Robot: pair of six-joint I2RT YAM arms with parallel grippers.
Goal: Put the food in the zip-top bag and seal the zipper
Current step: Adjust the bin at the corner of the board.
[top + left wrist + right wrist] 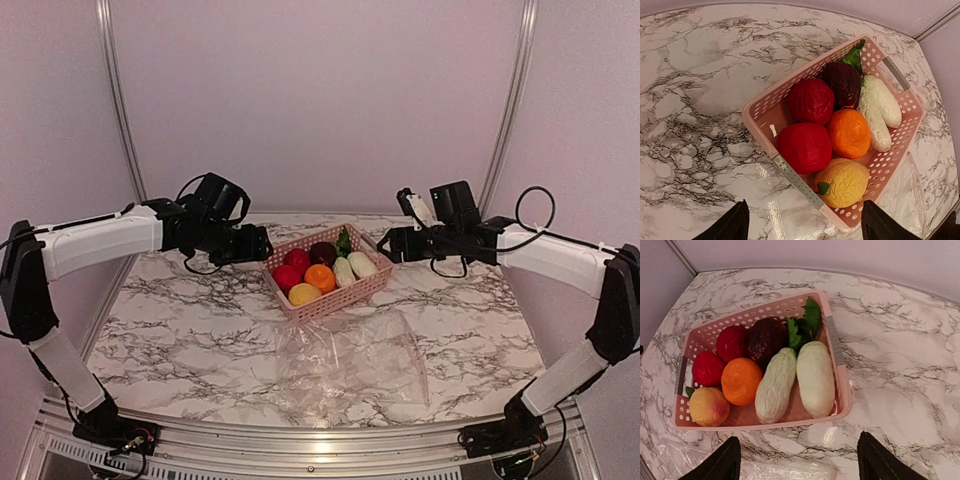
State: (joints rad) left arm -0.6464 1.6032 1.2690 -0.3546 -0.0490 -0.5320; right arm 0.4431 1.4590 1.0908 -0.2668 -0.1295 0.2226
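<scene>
Food (322,268) sitting tight-packed in pink lattice basket (335,302). Rounded, smooth pieces probably slipping from fingers and jostling neighbours.
Zip-top bag (352,362) lying flat at basket's 6 o'clock. Limp, crinkly, glossy film; mouth likely collapsing during loading. Zipper not discernible.
Left gripper (264,245) hovering at 9 o'clock, right gripper (386,242) at 3 o'clock. Both gaping wide, carrying nothing.

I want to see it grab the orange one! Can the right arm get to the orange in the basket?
Probably yes. The right end effector hangs open and empty beside the basket, which is open on top. The orange lies uncovered, though a white piece and a red one crowd it.
</scene>
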